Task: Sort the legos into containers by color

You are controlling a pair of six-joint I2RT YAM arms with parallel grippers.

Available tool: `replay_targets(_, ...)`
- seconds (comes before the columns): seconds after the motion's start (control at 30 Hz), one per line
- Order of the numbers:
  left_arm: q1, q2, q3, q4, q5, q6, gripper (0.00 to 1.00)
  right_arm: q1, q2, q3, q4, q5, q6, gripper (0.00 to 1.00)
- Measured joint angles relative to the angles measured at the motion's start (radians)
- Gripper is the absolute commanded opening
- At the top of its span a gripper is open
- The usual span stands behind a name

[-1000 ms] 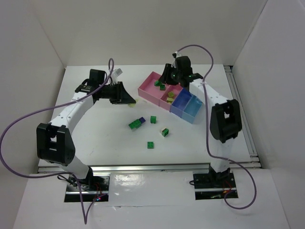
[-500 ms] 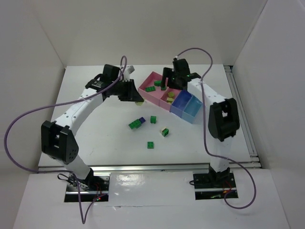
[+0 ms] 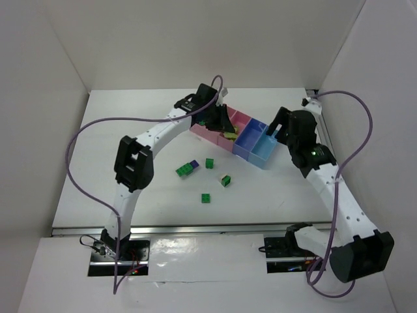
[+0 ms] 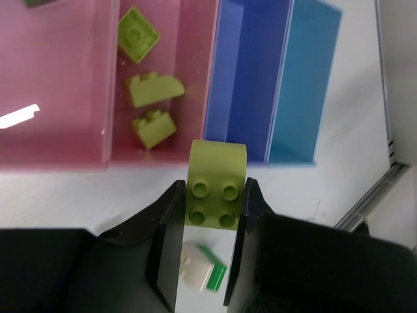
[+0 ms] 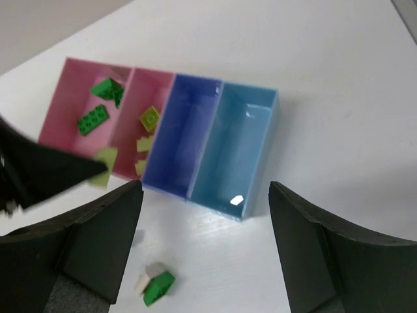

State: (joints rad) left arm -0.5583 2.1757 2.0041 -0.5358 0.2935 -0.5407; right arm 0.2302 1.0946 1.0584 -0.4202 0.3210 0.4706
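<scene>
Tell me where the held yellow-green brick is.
Left wrist view, centre: the brick is clamped in the left gripper, beside the smaller pink tray and blue tray.

No readable text, no label, number or sign (studs of the yellow-green lego (image 4: pixel 215 182) too blurred)

held lego (image 4: pixel 216 163): pale yellow, studs up, pinched in left claw (image 4: pixel 213 195), lower centre
small pink tray (image 4: pixel 186 39): three yellow legos (image 4: pixel 154 89)
large pink tray (image 4: pixel 58 78): green legos (image 5: pixel 93 120)
loose legos (image 3: pixel 210 163): four spots, frame centre
</scene>
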Motion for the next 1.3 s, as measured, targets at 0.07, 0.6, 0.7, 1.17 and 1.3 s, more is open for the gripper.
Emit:
replay_targets(0.07,-0.008,0.084,0.108,-0.014,-0.001,-0.018,0.04,-0.002,-0.051,-0.055,-0.018,-0.006,0.021,0.85)
replay_targets(0.6,-0.007,0.245,0.307,-0.077,-0.037,-0.034,0.83,-0.004,-0.084,-0.137,-0.090,-0.117,0.051,0.85)
replay_targets(0.7,-0.007,0.188,0.264,-0.088,-0.035,-0.013,0.81,0.003,-0.069,-0.160,-0.062,-0.182,0.032,0.85)
replay_targets(1.17,0.103,-0.462,-0.310,-0.079,-0.124,0.045,0.78,0.399,0.344,-0.187,0.055,-0.294,-0.087,0.93)
replay_targets(1.3,0.150,-0.478,-0.394,-0.088,-0.137,0.061,0.78,0.402,0.380,-0.187,0.066,-0.303,-0.166,0.92)
